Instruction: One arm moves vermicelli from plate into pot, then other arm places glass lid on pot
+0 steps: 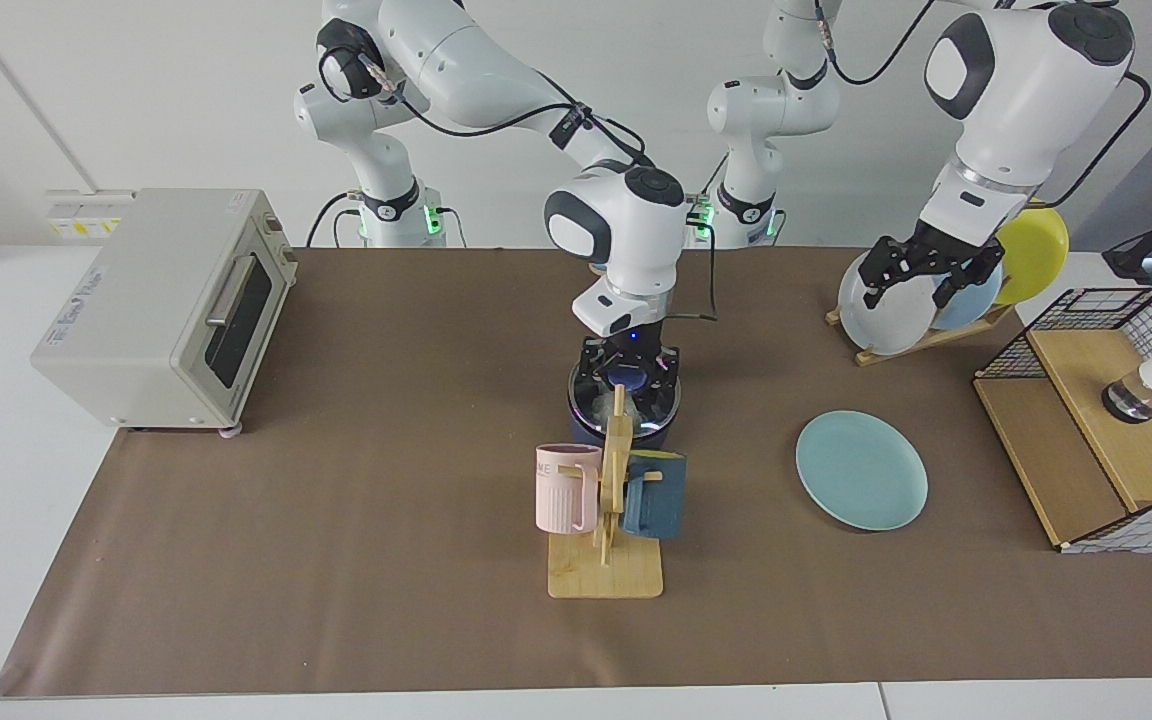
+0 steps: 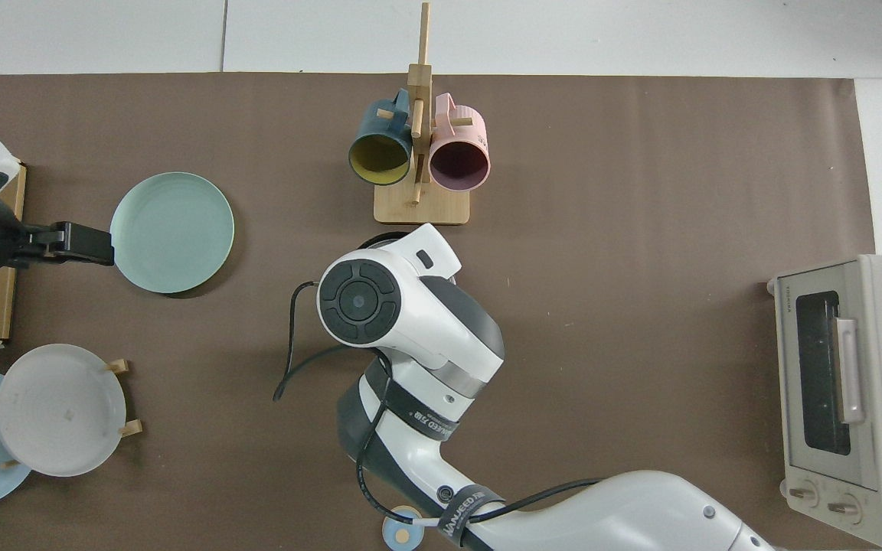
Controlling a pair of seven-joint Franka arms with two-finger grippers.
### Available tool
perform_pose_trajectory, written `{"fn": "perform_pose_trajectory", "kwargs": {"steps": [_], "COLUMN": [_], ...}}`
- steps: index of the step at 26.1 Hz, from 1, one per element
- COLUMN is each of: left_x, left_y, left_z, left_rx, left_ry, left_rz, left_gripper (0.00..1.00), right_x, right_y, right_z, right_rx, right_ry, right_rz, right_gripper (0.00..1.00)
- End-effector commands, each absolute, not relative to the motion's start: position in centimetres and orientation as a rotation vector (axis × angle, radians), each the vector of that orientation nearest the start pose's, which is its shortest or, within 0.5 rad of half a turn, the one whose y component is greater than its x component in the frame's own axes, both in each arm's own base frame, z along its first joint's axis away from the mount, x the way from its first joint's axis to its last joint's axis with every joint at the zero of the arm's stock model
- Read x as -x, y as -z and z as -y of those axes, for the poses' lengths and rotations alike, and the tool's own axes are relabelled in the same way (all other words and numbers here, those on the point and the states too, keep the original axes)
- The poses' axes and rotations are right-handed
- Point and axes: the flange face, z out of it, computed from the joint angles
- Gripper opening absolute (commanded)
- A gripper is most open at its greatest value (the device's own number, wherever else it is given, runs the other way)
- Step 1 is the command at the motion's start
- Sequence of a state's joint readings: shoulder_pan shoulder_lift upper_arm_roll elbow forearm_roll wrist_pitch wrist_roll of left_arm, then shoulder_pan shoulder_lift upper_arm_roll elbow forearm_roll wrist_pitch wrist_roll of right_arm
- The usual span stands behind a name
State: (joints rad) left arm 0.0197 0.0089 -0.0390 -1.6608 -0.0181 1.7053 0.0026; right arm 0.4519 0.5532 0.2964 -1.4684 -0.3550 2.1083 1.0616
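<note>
The facing view looks from across the table (image 1: 336, 600) toward both arm bases, set high and far enough to take in the whole brown mat; the top view looks straight down, closer, turned so the bases lie at its bottom edge; both share the mug rack (image 1: 606, 500) (image 2: 419, 153), toaster oven (image 1: 166, 310) (image 2: 847, 398) and teal plate (image 1: 862, 470) (image 2: 171, 232).
</note>
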Motion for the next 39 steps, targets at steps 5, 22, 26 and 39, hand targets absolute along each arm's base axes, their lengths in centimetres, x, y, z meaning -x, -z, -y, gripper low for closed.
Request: {"fn": "perform_pose_trajectory", "kwargs": {"steps": [5,22,26,39], "left_x": [-56.2,-56.2,-56.2,-56.1], "left_y": [-59.4,-59.3,-59.3,-59.5], "left_z": [1.4,1.5,1.5,1.5], "left_rx": [3.148,3.148,3.148,3.148], "left_ry": [0.07,0.068,0.068,0.075], "left_rz": [-0.047,-0.052,-0.049,-0.052], "left_gripper": [1.0,1.0,1.0,1.0], "right_x": [-56.8,-56.6,-56.8,-56.6], "right_y": [-38.3,-38.1,-37.9,-37.7], "right_z": [-45.1,-44.7,-44.4,-44.1], "right_rx": [3.08,3.102,3.104,3.113], "right_ry": [0.42,0.41,0.399,0.331], "right_rz": [-0.33,-0.319,-0.327,-0.357], "right_gripper": [0.0,0.0,0.0,0.0]}}
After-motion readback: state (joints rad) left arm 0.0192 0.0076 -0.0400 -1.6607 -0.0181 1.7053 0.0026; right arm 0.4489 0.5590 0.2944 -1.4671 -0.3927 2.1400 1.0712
